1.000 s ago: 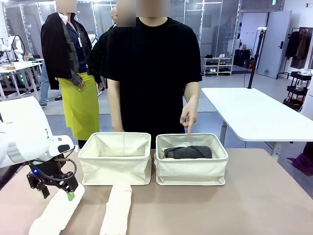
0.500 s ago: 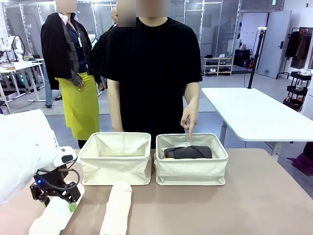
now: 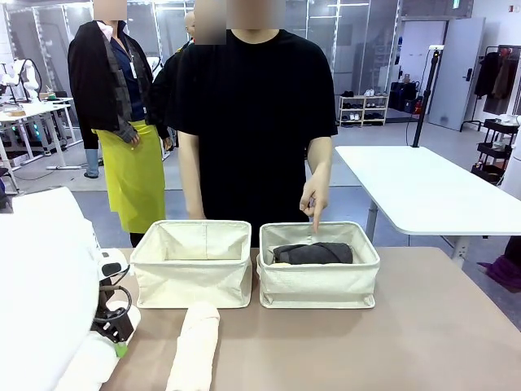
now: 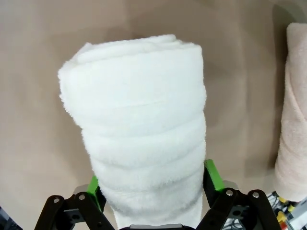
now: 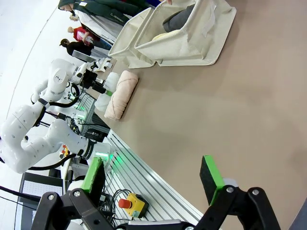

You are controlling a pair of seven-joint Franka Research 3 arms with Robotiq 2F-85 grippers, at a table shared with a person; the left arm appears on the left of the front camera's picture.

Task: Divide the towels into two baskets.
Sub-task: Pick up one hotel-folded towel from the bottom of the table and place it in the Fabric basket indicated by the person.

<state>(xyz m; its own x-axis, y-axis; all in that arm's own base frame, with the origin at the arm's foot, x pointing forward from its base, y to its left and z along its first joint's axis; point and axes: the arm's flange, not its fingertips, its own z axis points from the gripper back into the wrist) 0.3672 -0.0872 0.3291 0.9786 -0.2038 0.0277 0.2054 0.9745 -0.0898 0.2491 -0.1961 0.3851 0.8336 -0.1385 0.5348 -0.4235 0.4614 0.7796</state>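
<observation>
A tan surface (image 3: 423, 326) in an open workroom, with a white table (image 3: 423, 187) and a bystander in a yellow apron (image 3: 134, 175) behind it.

Far left, nearer than the left basket (image 3: 191, 285): the left arm's white casing (image 3: 41, 285) hides most of the white towel (image 4: 144, 120) in the front view. In the left wrist view, the left gripper (image 4: 154, 184) stands astride this roll. Its green pads (image 4: 213, 175) lie against both flanks, but whether they clamp it firmly cannot be told. The roll rests on the surface.

Directly in front of the left basket lies the cream towel (image 3: 195, 346), parallel to the white one. Its far end is at the foot of that basket's front wall.

Just right of the left basket stands the right basket (image 3: 317, 285). It holds the dark grey towel (image 3: 313, 252), with a pale yellow towel (image 5: 165, 36) partly under it.

Behind both baskets stands a person in black. The person's hand (image 3: 313, 195) points one finger down at the right basket's far rim.

Well apart from the left basket, the right gripper (image 5: 152, 175) hangs with its jaws wide apart and nothing between them. It is above the surface's edge, near a yellow box with a red button (image 5: 129, 203).
</observation>
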